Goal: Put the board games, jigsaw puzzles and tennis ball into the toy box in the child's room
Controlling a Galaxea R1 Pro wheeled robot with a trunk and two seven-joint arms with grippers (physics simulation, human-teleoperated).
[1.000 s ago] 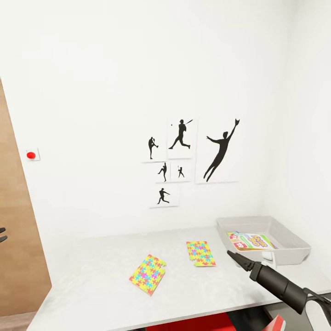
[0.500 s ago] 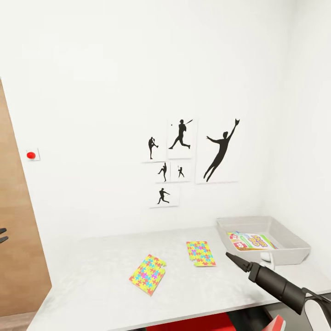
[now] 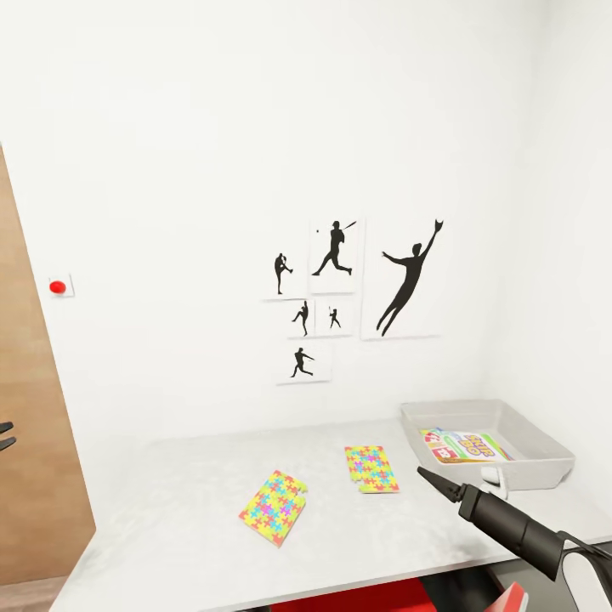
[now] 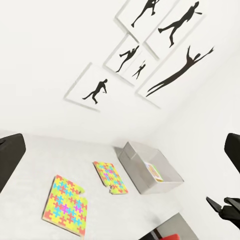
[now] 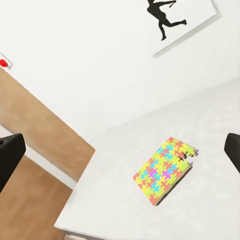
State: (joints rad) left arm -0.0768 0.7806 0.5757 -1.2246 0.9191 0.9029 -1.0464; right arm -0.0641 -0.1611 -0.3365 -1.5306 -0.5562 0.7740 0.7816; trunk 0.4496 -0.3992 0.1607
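Head view: two thin jigsaw boards of yellow, pink, blue and green interlocking pieces lie flat on the pale grey tabletop (image 3: 170, 510). The nearer puzzle (image 3: 273, 507) sits turned diagonally; the farther puzzle (image 3: 371, 468) runs its long axis away toward the wall, just beside the light grey sloping-sided toy box (image 3: 544, 466), which holds a colourful flat game box (image 3: 466, 446). The right gripper (image 3: 422, 472) points a slim dark tip toward the farther puzzle; whether its jaws are parted I cannot tell. Right wrist view adds a brown wooden door (image 5: 35, 115).
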